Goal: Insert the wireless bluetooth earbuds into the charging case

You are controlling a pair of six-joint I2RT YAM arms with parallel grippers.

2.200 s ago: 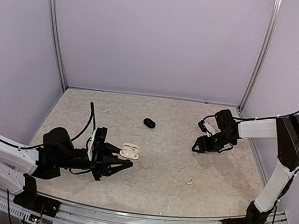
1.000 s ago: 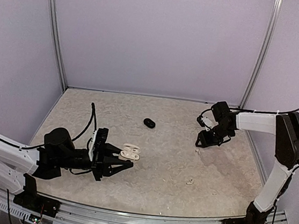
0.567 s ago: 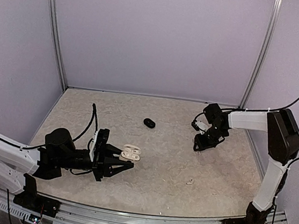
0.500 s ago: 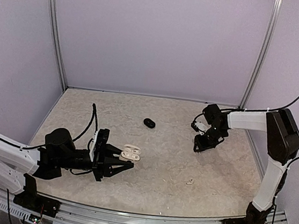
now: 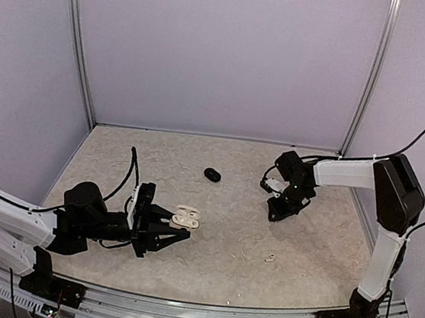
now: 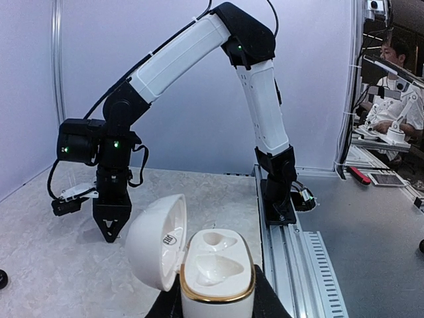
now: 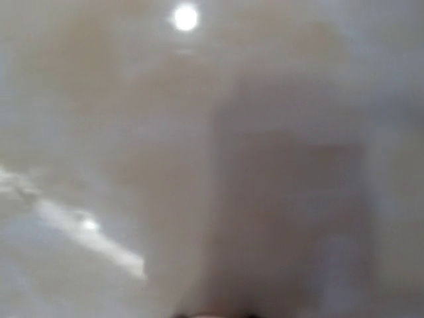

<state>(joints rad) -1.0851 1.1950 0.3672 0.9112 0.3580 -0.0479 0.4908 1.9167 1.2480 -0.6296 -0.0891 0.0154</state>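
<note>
Earbud [image 5: 269, 258], small and white, lies on the table [image 5: 222, 275], between the two arms and touching neither. The left gripper [image 5: 174, 225] is clamped on the white charging case [image 6: 217, 271], whose lid stands open and both sockets are empty. The right gripper [image 5: 274, 214] points down near the table; whether its fingers are apart I cannot tell. A black case [image 5: 211, 174] sits farther back.

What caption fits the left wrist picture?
Left gripper holds an open, empty white case; right gripper points down at the table.
</note>
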